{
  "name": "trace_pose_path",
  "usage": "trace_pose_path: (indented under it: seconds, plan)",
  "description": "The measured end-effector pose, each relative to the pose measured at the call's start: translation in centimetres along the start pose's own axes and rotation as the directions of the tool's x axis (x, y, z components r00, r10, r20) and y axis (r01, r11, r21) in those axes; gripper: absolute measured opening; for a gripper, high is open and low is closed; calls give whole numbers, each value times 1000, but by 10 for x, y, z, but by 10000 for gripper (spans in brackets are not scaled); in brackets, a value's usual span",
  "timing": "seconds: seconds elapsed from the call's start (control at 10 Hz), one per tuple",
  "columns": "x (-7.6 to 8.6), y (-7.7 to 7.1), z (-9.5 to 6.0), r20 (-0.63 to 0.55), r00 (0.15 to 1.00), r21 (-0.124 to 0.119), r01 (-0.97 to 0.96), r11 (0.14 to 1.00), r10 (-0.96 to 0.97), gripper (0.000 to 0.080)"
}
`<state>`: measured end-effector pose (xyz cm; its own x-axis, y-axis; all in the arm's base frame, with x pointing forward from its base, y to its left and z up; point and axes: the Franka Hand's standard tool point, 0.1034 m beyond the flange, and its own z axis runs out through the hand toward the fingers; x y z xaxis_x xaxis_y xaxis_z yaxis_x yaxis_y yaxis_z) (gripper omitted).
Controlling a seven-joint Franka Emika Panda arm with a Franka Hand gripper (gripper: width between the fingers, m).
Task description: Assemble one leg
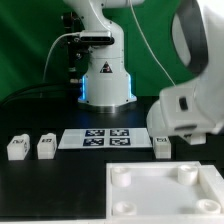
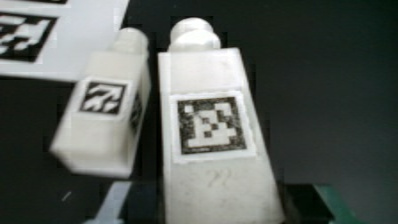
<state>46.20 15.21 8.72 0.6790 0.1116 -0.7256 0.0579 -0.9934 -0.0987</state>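
In the wrist view a white leg (image 2: 210,120) with a square tag on its face runs lengthwise between my gripper (image 2: 217,205) jaws. The dark fingers (image 2: 324,203) sit tight against both of its sides, shut on it. It looks larger and nearer than a second tagged leg (image 2: 103,108) lying beside it. In the exterior view my white hand (image 1: 186,112) hangs at the right over a leg (image 1: 162,146) on the black table, and my fingertips are hidden. Two more legs (image 1: 16,147) (image 1: 46,147) stand at the left.
The marker board (image 1: 95,137) lies in the middle of the table and shows in a corner of the wrist view (image 2: 36,35). A wide flat white square piece with round corner sockets (image 1: 165,195) lies at the front right. The robot base (image 1: 105,85) stands at the back.
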Motion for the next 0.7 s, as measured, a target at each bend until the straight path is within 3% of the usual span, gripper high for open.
trace_pose_path:
  seconds: [0.1, 0.2, 0.3, 0.4, 0.7]
  plan:
    - [-10, 3, -29, -79, 997, 0, -4, 1000, 4, 295]
    - [-14, 2, -56, -231, 973, -18, -3, 1000, -1, 295]
    - [-22, -1, -63, -324, 946, -24, -1, 1000, -7, 295]
    - [-19, 1, -56, -383, 924, -23, -4, 1000, -6, 295]
    - [-9, 4, -68, -637, 771, -17, 2, 1000, -13, 295]
